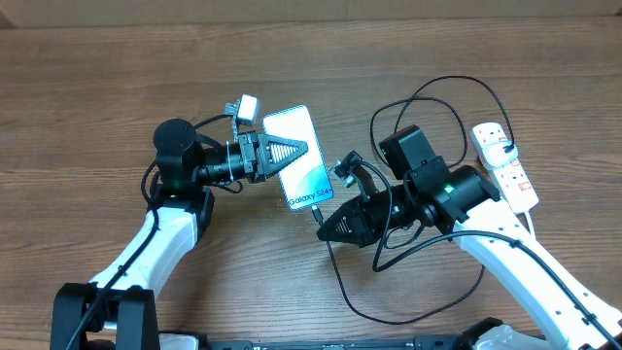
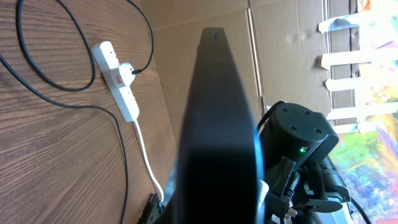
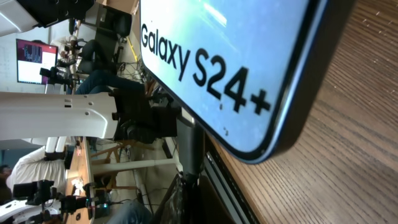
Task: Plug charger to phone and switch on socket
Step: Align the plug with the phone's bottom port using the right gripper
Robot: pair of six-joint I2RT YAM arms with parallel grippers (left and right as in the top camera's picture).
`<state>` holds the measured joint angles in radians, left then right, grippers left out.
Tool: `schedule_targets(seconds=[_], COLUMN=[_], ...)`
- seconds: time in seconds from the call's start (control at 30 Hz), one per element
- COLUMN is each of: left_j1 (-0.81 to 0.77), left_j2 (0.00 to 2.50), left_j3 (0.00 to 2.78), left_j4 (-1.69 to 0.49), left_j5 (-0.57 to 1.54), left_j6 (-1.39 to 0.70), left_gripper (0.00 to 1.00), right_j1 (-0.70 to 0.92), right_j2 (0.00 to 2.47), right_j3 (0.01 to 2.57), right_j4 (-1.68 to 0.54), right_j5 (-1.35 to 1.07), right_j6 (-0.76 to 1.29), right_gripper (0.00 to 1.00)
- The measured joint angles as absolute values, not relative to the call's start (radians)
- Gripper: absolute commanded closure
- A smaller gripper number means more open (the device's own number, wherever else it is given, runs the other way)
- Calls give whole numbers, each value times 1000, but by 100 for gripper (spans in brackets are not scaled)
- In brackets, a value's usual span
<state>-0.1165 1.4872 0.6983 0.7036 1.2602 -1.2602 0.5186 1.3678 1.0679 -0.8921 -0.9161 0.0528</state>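
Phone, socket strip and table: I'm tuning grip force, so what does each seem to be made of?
Phone: glossy glass front, judging by the smooth sheen over the lit screen. The dark edge looks like smooth metal or plastic, and I can't tell which. Socket strip: white moulded plastic, slightly shiny, with red switches. Table: matte wood or wood-look laminate, going by the brown grain lines.

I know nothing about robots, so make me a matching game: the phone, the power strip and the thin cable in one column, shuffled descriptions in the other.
Things:
1. phone
2. socket
3. charger

Descriptions:
A. white, with red switches
B. thin, black, lying in loops
C. light blue screen, gripped by the left tool

Pairs: 1-C, 2-A, 3-B
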Motion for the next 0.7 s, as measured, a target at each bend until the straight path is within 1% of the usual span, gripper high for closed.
schedule_targets(seconds=[0.7], left_j1=[-116], left_j2=[1487], left_j3=[701], left_j4=[704], left_j5=[1240], left_j6=[-1260], left_gripper=[96], right_j1=[520], right_j2=[1368], right_j3=[1068], right_j4=[-847], right_j5=[-916], right_j6=[76], right_gripper=[96])
